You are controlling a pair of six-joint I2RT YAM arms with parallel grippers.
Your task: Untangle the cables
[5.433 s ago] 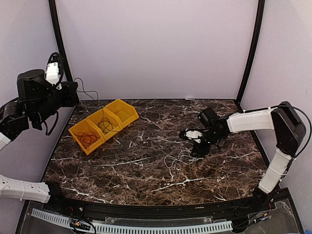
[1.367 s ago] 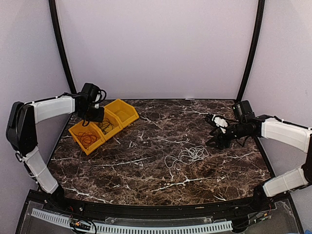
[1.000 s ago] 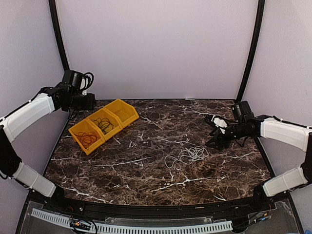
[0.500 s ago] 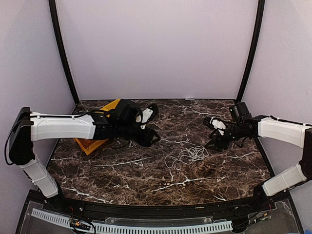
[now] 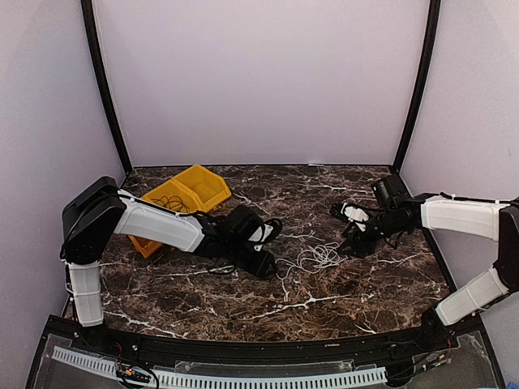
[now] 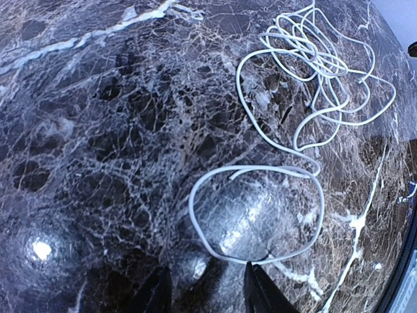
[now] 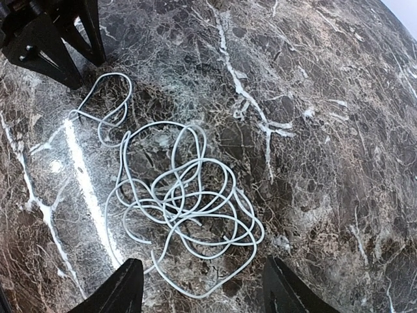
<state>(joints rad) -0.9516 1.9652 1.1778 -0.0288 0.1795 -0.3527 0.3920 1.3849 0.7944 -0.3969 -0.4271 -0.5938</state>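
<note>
Right now both arms are closing in on the white cable (image 5: 315, 258), which lies in a loose tangle on the table (image 5: 243, 304), well right of the bins (image 5: 203, 185). The left gripper (image 6: 207, 290) sits low just short of an outlying loop, half open and empty. The right gripper (image 7: 205, 287) hovers over the knotted end, wide and empty. I'd call this the reach to grasp. Next, each should pinch a strand and pull apart gently.

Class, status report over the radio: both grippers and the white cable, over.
Left gripper open, low at the white cable, by its end loop. Right gripper open, empty, hovering near the tangle. Cable tangled, flat on the table. Nothing blocking.
</note>
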